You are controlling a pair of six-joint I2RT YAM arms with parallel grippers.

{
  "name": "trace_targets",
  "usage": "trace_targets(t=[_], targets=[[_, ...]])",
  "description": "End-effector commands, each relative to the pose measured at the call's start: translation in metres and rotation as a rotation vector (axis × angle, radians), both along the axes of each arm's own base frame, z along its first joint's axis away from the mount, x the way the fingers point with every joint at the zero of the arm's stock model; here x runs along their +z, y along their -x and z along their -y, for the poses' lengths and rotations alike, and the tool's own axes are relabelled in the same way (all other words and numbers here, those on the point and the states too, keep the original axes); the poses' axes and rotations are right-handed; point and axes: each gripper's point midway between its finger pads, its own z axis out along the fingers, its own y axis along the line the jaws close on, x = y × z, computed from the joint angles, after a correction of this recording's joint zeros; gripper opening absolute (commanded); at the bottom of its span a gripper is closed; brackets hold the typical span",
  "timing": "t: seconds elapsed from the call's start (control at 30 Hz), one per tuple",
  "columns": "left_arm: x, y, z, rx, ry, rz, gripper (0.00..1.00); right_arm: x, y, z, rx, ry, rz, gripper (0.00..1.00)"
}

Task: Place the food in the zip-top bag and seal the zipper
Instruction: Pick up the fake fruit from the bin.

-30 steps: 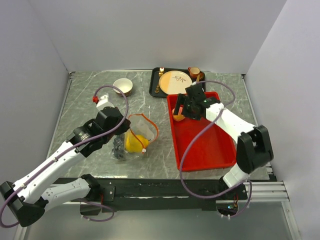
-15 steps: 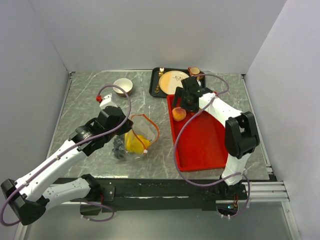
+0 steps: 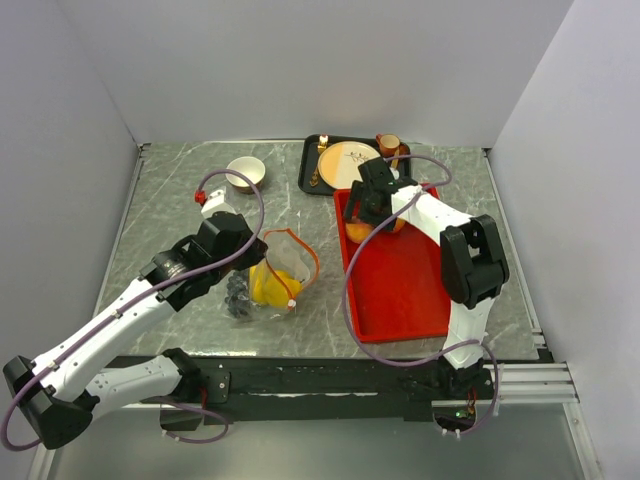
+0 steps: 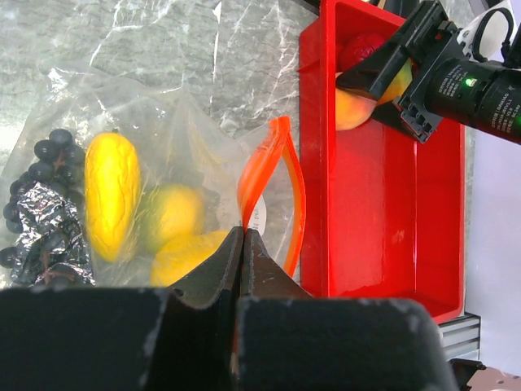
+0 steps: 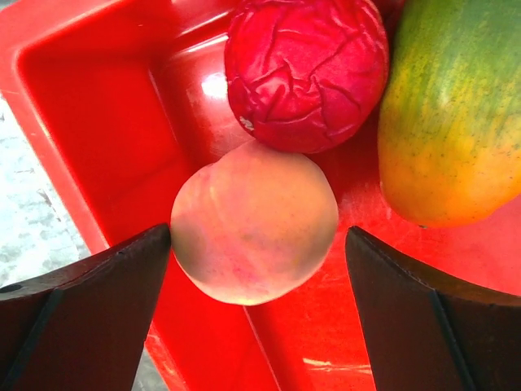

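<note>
Left gripper (image 4: 244,238): pressed together, pinching the zipper (image 4: 269,163) at the low end of its loop. Probably this lifts the lip so the mouth gapes toward the tray.
Right gripper (image 5: 256,244): spread wide, one finger on each side of the peach (image 5: 244,204), with a small gap showing on the right side only. It looks lined up to grasp, and nothing is held.
Worktop (image 3: 180,200): grey, marble-veined, flat and matte.
Red tray (image 3: 400,290): glossy hard plastic, rectangular with raised walls, right of centre in the top view. It corrals the loose fruit in its upper-left corner.
Zip-top bag (image 4: 187,130): clear, crinkly film lying slumped on the worktop, left of the tray and just beside it.
Mango (image 5: 456,114): smooth, green shading to orange, oblong, at the right edge of the right wrist view.
Red apple (image 5: 305,69): round, with a wrinkled skin, touching the peach.
Peach: pale, rounded, with a soft sheen, resting on the tray floor against its left wall.
Bag contents: a dark, knobbly grape bunch (image 4: 37,204), a long yellow piece (image 4: 112,195) and a rounder lemon (image 4: 175,213).
Zipper: a thin orange-red strip, bowed into an open loop, so it is unsealed.
</note>
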Motion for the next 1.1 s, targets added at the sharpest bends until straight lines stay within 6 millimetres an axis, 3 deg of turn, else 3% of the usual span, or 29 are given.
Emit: trace_targets(t=[0.0, 0.33, 0.57, 1.07], targets=[[0.015, -0.005, 0.004, -0.012, 0.019, 0.041, 0.03, -0.011, 0.002, 0.011, -0.013, 0.024, -0.006, 0.86], [0.015, -0.005, 0.005, -0.018, 0.025, 0.045, 0.03, -0.013, 0.036, 0.019, 0.017, -0.004, -0.003, 0.68], [0.015, -0.005, 0.004, -0.017, 0.02, 0.044, 0.03, -0.006, 0.051, 0.025, 0.042, -0.005, 0.018, 0.45], [0.009, -0.006, 0.009, -0.032, 0.011, 0.027, 0.01, 0.077, 0.081, 0.002, 0.103, -0.252, 0.222, 0.45]])
